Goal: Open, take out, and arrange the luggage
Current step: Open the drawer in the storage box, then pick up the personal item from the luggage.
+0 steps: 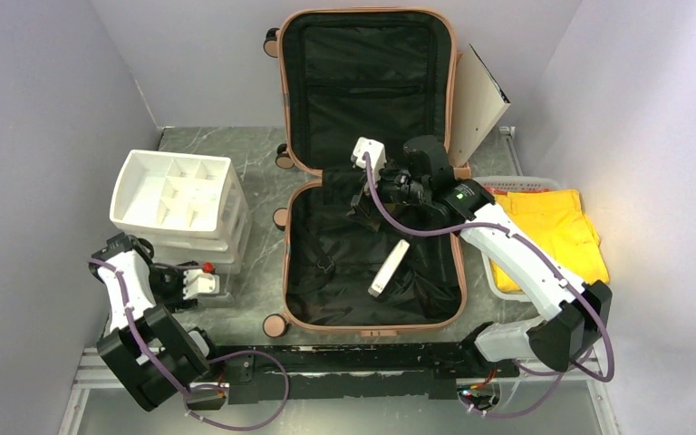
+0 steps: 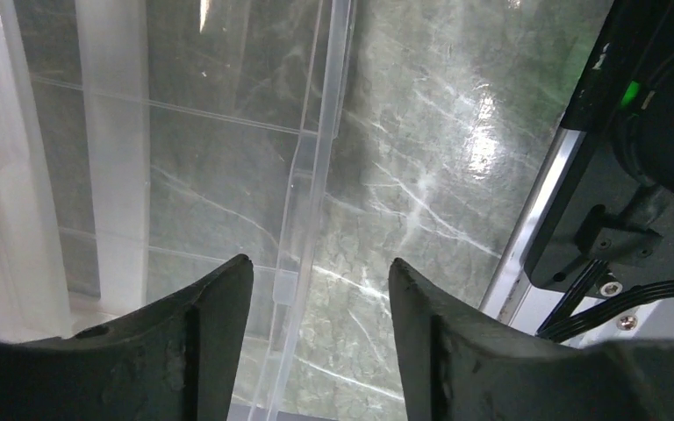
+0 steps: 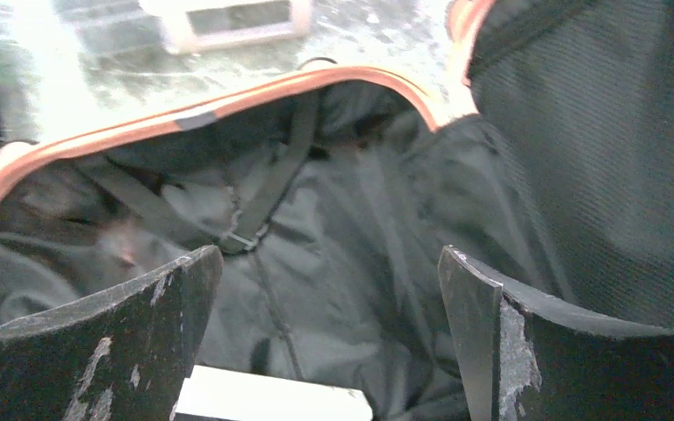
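The salmon-pink luggage [image 1: 369, 326] lies open in the middle of the table. Its lid [image 1: 367, 82] stands up against the back wall, showing black lining. A white flat box [image 1: 388, 269] rests in the lower half. My right gripper [image 1: 362, 195] hovers over the hinge end of the lower half. In the right wrist view this gripper [image 3: 329, 254] is open over the black lining [image 3: 333, 219], with nothing between its fingers and the white box [image 3: 272, 403] just below them. My left gripper [image 1: 181, 281] is at the foot of the clear drawer unit. In its own view the left gripper [image 2: 320, 263] is open and holds nothing.
A white divided tray [image 1: 177, 192] tops the clear drawer unit [image 2: 184, 175] at left. A basket [image 1: 526, 183] with yellow cloth [image 1: 553, 231] sits at right. A white board [image 1: 485, 100] leans beside the lid. The marble tabletop [image 2: 421, 202] shows under the left gripper.
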`<action>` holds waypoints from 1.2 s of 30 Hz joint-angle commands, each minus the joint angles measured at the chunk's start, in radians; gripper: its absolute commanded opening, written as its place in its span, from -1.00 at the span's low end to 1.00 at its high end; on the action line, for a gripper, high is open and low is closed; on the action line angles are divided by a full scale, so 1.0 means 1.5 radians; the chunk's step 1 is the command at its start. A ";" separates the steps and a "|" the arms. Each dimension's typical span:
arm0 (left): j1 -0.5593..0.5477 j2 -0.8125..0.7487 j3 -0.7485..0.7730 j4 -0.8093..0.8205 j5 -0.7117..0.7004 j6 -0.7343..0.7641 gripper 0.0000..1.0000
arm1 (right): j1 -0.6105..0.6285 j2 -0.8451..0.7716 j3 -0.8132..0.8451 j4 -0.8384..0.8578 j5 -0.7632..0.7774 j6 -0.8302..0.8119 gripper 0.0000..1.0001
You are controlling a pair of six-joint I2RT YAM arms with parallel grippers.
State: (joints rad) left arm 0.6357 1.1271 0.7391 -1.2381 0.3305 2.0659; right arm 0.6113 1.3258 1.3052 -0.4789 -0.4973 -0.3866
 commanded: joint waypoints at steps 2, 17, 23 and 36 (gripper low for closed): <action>0.026 -0.010 0.055 -0.107 0.027 0.163 0.73 | -0.006 -0.058 -0.007 -0.010 0.169 -0.046 1.00; 0.029 -0.092 0.083 -0.114 0.157 0.107 0.90 | -0.006 -0.018 -0.099 -0.341 0.156 -0.523 0.99; 0.029 -0.144 0.102 -0.111 0.195 0.035 0.94 | -0.001 -0.031 -0.176 -0.273 0.096 -0.614 0.99; 0.029 -0.213 0.218 -0.112 0.367 -0.205 0.94 | 0.014 0.061 -0.208 -0.248 0.070 -0.703 0.99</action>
State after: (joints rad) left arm 0.6746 0.8490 1.0222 -1.3384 0.7055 1.8267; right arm 0.6170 1.3949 1.0004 -0.8925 -0.3481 -1.3785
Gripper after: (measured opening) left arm 0.970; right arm 0.997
